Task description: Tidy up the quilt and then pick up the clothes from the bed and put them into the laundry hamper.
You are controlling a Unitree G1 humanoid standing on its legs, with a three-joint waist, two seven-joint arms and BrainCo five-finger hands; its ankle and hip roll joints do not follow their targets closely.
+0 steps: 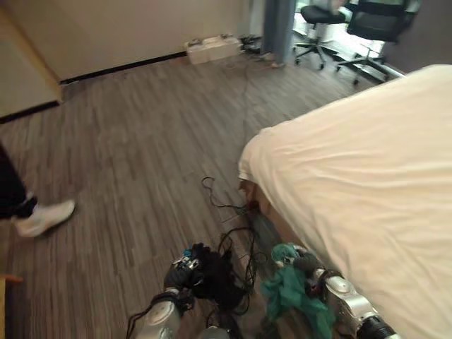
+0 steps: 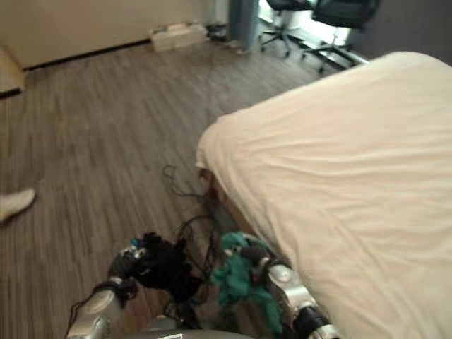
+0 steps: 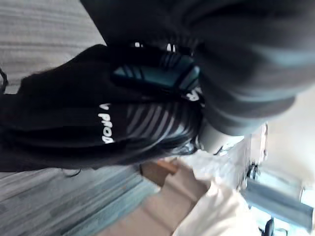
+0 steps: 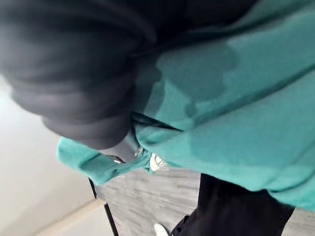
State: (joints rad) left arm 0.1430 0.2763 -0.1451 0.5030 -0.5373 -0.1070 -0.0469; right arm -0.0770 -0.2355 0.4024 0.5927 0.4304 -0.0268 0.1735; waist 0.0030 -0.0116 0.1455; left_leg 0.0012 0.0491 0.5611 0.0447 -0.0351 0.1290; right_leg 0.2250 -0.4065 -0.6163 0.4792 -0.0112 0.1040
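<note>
Teal-green soft cloth garment (image 1: pixel 296 293) bunched in the right hand (image 1: pixel 305 265), fingers curled into the fabric; it hangs in loose folds just off the near corner of the bed (image 1: pixel 367 183). Black soft cloth garment with white print (image 1: pixel 212 275) bunched likewise in the left hand (image 1: pixel 185 267), fingers wrapped by the cloth and clamped on it, further out from the bed over the floor.

Handling, as a judgement: both pieces light, limp, no stiffness; they sag and trail below the grip. A bunched fistful near the middle holds best; a hold on a hem would let the rest drag. Not fragile. Dangling tails could snag.

The cream quilt (image 2: pixel 339 162) lies spread fairly smooth over the bed, its edge draping at the corner nearest the hands. No clothes seen on its visible surface. No laundry hamper in sight.

Room to move: grey-brown wood-plank floor (image 1: pixel 141 141) opens wide away from the bed toward the beige wall (image 1: pixel 127 28). A person's dark trouser leg and white shoe (image 1: pixel 44 217) stand well off from the bed. Black office chairs (image 1: pixel 353 28) beyond the bed's far end.
</note>
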